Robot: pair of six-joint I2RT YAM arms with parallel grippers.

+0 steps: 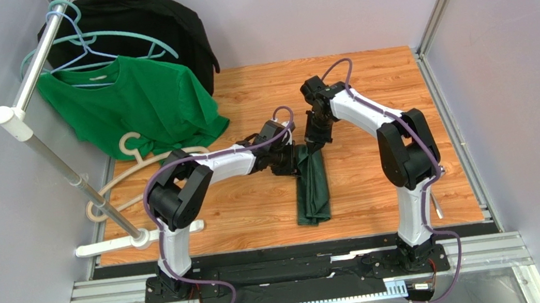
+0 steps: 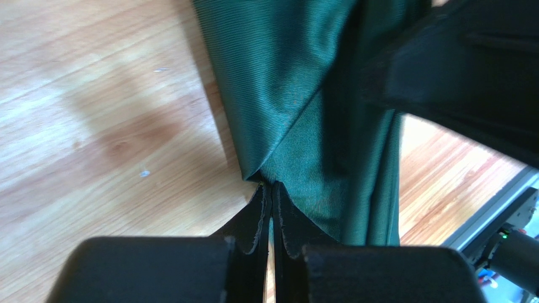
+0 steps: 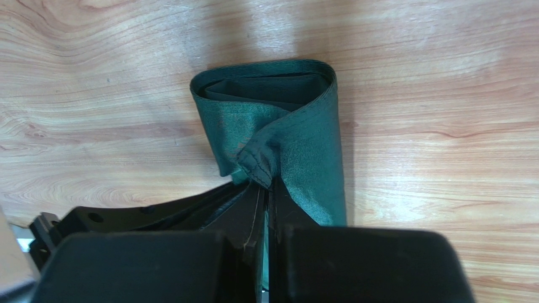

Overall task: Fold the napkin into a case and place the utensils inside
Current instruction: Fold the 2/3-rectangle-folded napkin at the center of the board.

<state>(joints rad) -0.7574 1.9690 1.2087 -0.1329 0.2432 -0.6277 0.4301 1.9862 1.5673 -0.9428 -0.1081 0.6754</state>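
Pinching a folded corner of the napkin [image 2: 297,95] with the left pincer [image 2: 273,188], fingers pressed together to a hairline gap, cloth meeting the very tips. Clamping a bunched, hemmed edge of the same dark green cloth with the right pincer [image 3: 266,189], likewise closed tight, puckering the seam at the fingertips.

Lying as a narrow layered strip on the wooden surface [image 1: 256,200], slightly right of centre, running from both pincers toward the near edge; rising at the far end into the two grips, resting flat at the near end.

Hiding both sets of fingertips in the top view behind the wrists. Blocking the right part of the left wrist view with the dark, blurred bulk of the other arm. Cutting off the strip's lower part in the right wrist view behind the fingers. Not managing to count the layers, nor to tell how deep the cloth is sitting between the left fingers.

Reaching forward and to the right with the left arm, forearm low and near level. Arching high at the right elbow and dropping steeply onto the cloth's far end. Meeting close together near mid-surface, well apart from the green T-shirt [image 1: 142,106] and black garment [image 1: 146,19] at the far left.
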